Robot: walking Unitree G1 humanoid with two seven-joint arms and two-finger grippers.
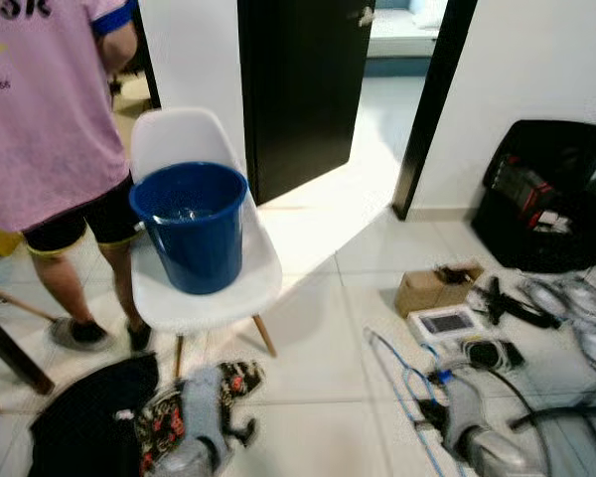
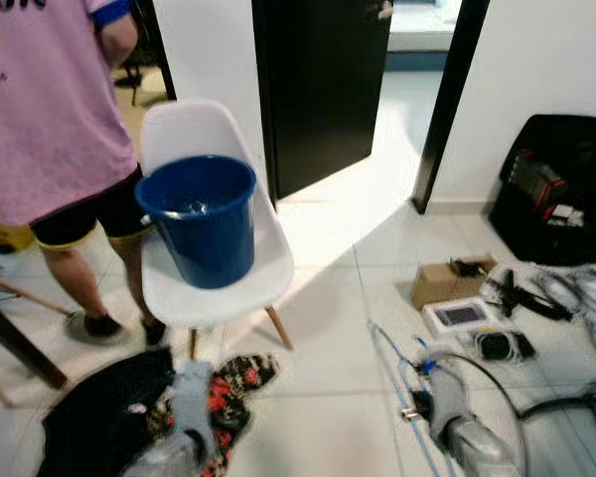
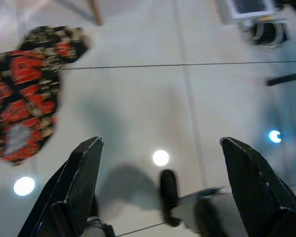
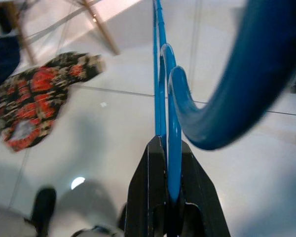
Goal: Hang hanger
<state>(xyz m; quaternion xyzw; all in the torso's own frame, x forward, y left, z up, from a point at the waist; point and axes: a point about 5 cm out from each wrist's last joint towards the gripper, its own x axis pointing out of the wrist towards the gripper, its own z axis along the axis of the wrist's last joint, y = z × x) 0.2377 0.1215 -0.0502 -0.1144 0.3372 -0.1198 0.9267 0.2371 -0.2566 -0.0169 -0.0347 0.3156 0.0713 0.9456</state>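
Blue hanger (image 4: pixel 162 94) clamped in right tool (image 4: pixel 168 197); shirt (image 1: pixel 40 99) lettering unreadable.

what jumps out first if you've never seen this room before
The blue bucket sitting on the white chair draws the eye first, with a person in a pink shirt standing just to the chair's left. On the floor in front of the chair lies a red-and-black patterned garment. The right pincer is shut on a blue hanger, while the left pincer hangs open over the tiles.
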